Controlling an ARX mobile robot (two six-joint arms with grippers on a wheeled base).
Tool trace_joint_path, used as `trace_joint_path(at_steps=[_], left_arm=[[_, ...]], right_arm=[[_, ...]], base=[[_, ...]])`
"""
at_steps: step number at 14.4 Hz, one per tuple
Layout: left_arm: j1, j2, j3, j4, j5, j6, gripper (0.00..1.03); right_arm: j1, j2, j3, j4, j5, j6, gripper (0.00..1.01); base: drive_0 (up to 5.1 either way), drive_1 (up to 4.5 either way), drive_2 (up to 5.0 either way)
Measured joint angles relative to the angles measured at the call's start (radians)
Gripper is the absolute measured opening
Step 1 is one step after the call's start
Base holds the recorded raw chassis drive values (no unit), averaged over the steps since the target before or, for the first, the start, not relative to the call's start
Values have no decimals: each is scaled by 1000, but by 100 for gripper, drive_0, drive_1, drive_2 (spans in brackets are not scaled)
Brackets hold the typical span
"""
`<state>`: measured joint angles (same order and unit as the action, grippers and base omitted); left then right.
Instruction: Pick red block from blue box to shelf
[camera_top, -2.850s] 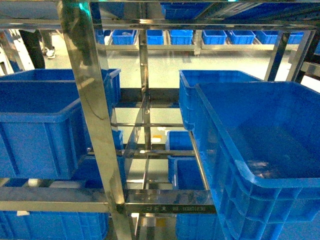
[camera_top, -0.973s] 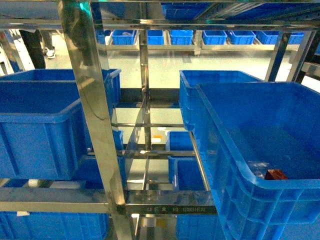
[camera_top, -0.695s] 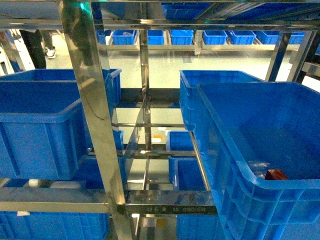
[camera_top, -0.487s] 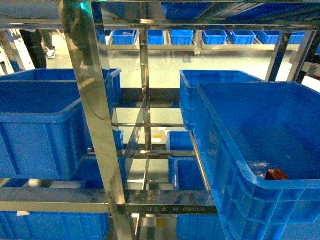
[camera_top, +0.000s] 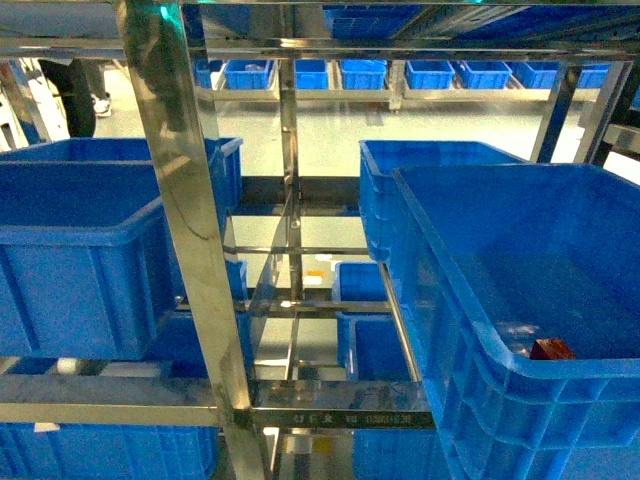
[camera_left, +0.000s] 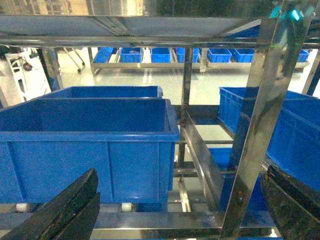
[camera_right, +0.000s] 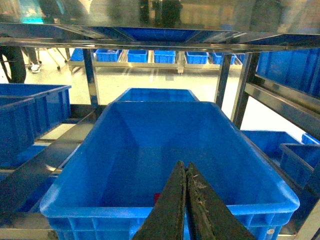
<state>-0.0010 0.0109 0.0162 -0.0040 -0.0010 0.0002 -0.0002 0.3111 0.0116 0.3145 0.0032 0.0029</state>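
Note:
The red block (camera_top: 552, 349) lies on the floor of a large dark blue crate (camera_top: 470, 330), near its front wall, on the right side of the shelf (camera_top: 190, 260). In the right wrist view only a red sliver of the block (camera_right: 157, 198) shows beside my fingers. My right gripper (camera_right: 185, 164) is shut with nothing between its fingers, held in front of and above that crate's near rim (camera_right: 100, 210). My left gripper (camera_left: 181, 172) is open, its dark fingers (camera_left: 75, 205) at the frame's edges, facing a steel rail. The blue box is in view.
Another dark blue crate (camera_top: 80, 250) fills the left bay, with a thick steel post (camera_top: 185, 230) in front of it. More crates (camera_top: 375, 345) sit lower down and behind. A steel post (camera_left: 255, 130) stands close before my left gripper.
The red block has appeared in the right crate's near corner since the earliest frame. Over the last second it has stayed put.

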Motion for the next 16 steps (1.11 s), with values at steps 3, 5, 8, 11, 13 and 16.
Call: trace_joint_path(at_steps=[3,5,8,11,13,16], left_arm=[[0,0,0,0,0,0,98],[0,0,0,0,0,0,98],[0,0,0,0,0,0,98],[0,0,0,0,0,0,98],[0,0,0,0,0,0,98],[0,0,0,0,0,0,98]], right_arm=[[0,-70,0,-71,0,0,2],[0,-109,0,-110,0,0,2],[0,-206,0,-242,0,0,2],[0,-306,0,-325,-1,0,2],[0,-306,0,-319,-2,0,2],[0,-306,0,-319,-2,0,14]], base=[[0,0,0],[0,0,0],[0,0,0],[0,0,0],[0,0,0],[0,0,0]])
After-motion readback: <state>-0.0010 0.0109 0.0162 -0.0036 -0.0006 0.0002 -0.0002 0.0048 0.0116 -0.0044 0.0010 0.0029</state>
